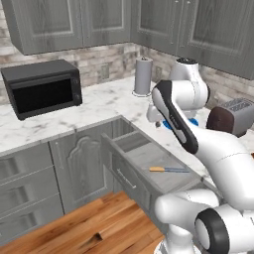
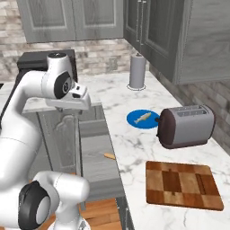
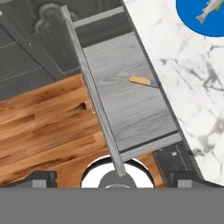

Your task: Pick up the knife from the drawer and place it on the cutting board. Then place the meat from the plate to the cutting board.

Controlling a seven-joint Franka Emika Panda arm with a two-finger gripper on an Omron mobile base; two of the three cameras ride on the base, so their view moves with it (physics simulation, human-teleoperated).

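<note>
Drawer (image 1: 144, 158) open, knife (image 1: 168, 169) flat inside against the counter-side wall, blade partly tucked under the counter (image 2: 134, 134) edge. End effector high above drawer, opening can't tell. Risk: fingers clip that wall or overhang, knife slides instead of lifting.
</note>
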